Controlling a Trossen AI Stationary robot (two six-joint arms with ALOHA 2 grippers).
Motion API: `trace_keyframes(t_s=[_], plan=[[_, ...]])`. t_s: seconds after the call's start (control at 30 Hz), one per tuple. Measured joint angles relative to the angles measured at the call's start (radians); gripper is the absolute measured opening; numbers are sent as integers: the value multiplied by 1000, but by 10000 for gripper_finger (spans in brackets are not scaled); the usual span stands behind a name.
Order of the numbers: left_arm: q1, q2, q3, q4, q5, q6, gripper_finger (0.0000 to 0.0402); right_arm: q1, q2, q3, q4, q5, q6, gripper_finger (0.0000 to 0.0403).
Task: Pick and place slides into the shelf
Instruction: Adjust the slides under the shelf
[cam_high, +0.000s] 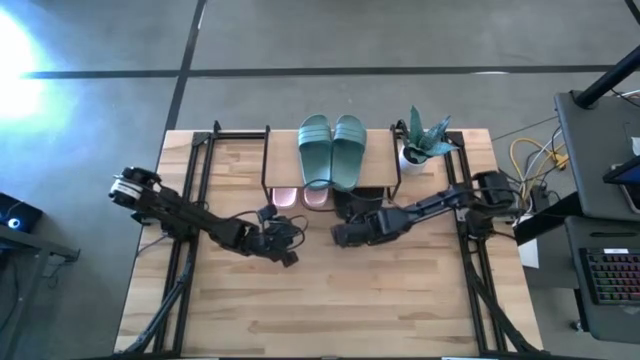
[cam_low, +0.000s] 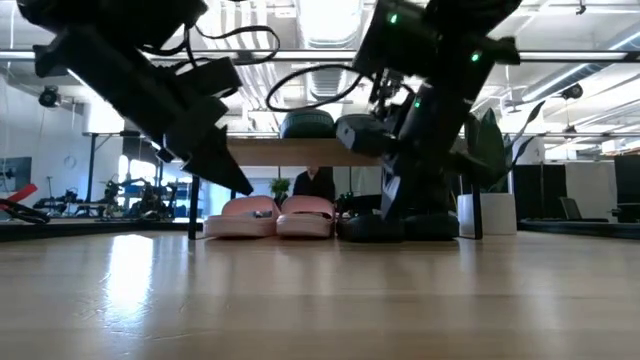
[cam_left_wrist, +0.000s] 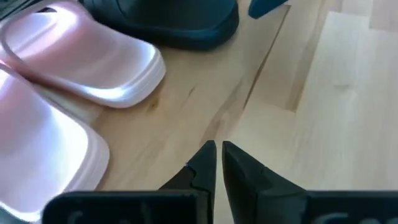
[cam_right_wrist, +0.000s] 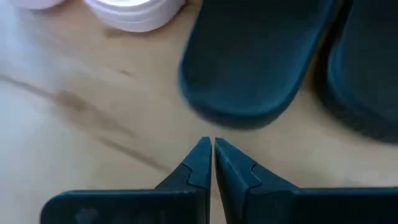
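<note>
The teal-green pair (cam_high: 332, 150) lies on the shelf's wooden top board (cam_high: 285, 145). Under the shelf, the pale pink pair (cam_low: 268, 217) rests on the tabletop side by side; the black pair (cam_low: 395, 226) sits to its right, its heels showing in the right wrist view (cam_right_wrist: 245, 68). My left gripper (cam_left_wrist: 217, 152) is shut, hovering near the pink heels (cam_left_wrist: 118, 68). My right gripper (cam_right_wrist: 211, 149) is shut, just short of a black heel, touching nothing that I can see.
A potted plant in a white pot (cam_high: 422, 143) stands at the shelf's right end. Black frame rails (cam_high: 190, 190) run along both table sides. Bare tabletop (cam_high: 330, 300) spreads toward the near edge. A desk with cables (cam_high: 600, 200) stands beyond the table's right edge.
</note>
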Motion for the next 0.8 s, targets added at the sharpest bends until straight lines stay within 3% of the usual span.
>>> trace_keyframes(t_s=[0.23,0.47,0.57,0.7,0.8], plan=[[-8,-25,-38,8,3,-2,12,-73,28,-1,37,-2,-89,13],[-11,-39,-42,3,-1,0,12,-119,27,0,66,84,-139,13],[-13,-40,-43,0,-2,0,12,-122,24,4,62,46,-148,13],[-14,-40,-42,4,-1,0,12,-86,18,25,40,-103,-165,13],[-14,-40,-42,5,-2,0,12,-19,15,34,-69,-104,-63,13]])
